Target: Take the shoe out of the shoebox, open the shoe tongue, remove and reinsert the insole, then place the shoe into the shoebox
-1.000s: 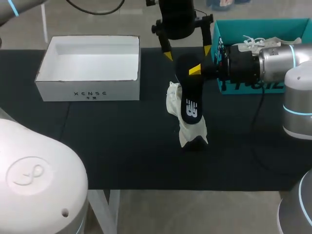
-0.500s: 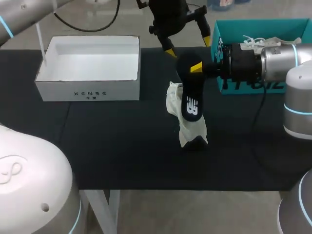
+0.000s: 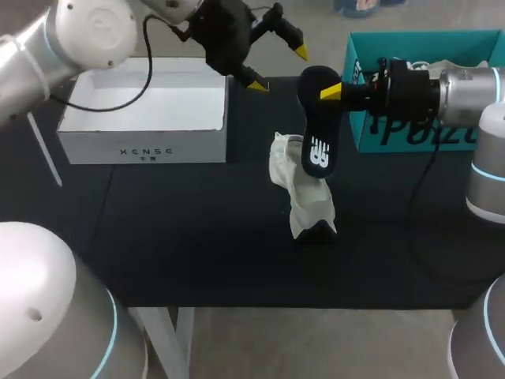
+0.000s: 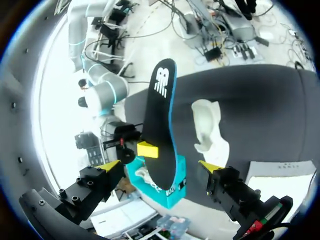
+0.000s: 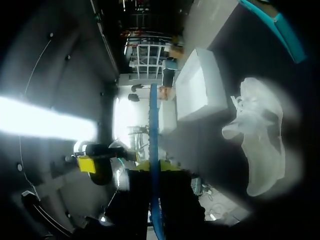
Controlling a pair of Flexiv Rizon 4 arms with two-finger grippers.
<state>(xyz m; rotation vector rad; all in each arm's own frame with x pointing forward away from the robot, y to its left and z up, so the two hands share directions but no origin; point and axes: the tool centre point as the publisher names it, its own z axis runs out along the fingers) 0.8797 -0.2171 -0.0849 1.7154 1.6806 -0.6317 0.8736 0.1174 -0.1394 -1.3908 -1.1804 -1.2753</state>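
Insole (image 3: 318, 130) clamped between right fingers (image 3: 331, 92), left fingers (image 3: 302, 53) spread nearby

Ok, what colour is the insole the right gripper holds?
Black insole with a white logo and blue edge; clearest in the left wrist view.

Black insole (image 3: 319, 134), white shoe (image 3: 304, 197)

From the head view, light falls evenly from above. The white shoe (image 3: 308, 201) stands out bright on the black table cloth (image 3: 197, 237), which swallows any shadow around the shoe. In the left wrist view the shoe (image 4: 207, 125) is pale but keeps some grey shading, and glare whitens everything on the far side of the insole (image 4: 160, 130) from it. The right wrist view is dim. There the shoe (image 5: 262, 145) glows with a hazy halo, well apart from a hard streak of glare.
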